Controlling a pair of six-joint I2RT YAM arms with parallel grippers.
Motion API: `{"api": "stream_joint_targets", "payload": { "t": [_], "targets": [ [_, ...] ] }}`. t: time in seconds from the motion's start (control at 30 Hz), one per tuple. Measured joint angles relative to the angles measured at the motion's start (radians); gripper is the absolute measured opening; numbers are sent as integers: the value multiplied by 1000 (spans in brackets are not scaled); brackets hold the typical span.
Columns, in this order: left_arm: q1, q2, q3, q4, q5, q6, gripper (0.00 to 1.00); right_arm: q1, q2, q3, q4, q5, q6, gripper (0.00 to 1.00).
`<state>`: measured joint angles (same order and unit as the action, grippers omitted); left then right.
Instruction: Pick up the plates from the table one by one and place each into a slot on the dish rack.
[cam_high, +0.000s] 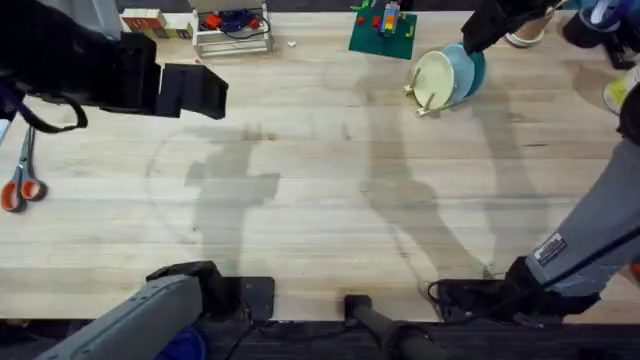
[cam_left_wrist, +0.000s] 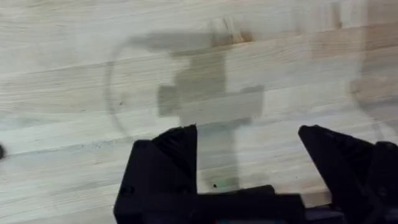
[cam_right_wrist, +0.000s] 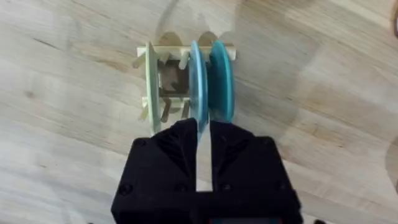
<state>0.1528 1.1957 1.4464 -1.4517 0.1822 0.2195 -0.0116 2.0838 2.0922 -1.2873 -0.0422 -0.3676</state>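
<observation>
The light-wood dish rack (cam_high: 428, 98) (cam_right_wrist: 168, 81) stands at the back right of the table (cam_high: 320, 200). Three plates stand on edge in its slots: a cream-yellow plate (cam_high: 433, 78) (cam_right_wrist: 150, 87), a pale sky blue plate (cam_high: 460, 72) (cam_right_wrist: 196, 81) and a teal plate (cam_high: 478, 68) (cam_right_wrist: 221, 78). My right gripper (cam_high: 472, 40) (cam_right_wrist: 203, 140) is over the rack, its black fingers shut on the rim of the sky blue plate, which sits between the pegs. My left gripper (cam_high: 205, 92) (cam_left_wrist: 249, 149) hangs open over bare wood (cam_left_wrist: 199, 62) at the left, holding nothing.
Orange-handled scissors (cam_high: 20, 185) lie at the left edge. Along the back stand a white wire-frame stand (cam_high: 232, 32), small boxes (cam_high: 150, 20) and a green board with coloured pieces (cam_high: 382, 30). Wide bare planks span the middle and front.
</observation>
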Motion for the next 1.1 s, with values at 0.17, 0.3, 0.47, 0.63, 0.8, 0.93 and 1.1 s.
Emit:
{"api": "stream_joint_targets", "payload": {
  "t": [0.17,0.3,0.47,0.63,0.8,0.93,1.1],
  "targets": [
    [0,0,0,0,0,0,995,0,0,0,0,0,0,127],
    [0,0,0,0,0,0,993,0,0,0,-11,0,0,170],
    [0,0,0,0,0,0,993,0,0,0,-35,0,0,382],
    [0,0,0,0,0,0,994,0,0,0,-49,0,0,572],
    [0,0,0,0,0,0,995,0,-29,-1,-70,0,1,973],
    [0,0,0,0,0,0,994,0,-104,-2,-121,0,1,992],
    [0,0,0,0,0,0,994,0,-197,-2,-166,0,1,992]
  ]
}}
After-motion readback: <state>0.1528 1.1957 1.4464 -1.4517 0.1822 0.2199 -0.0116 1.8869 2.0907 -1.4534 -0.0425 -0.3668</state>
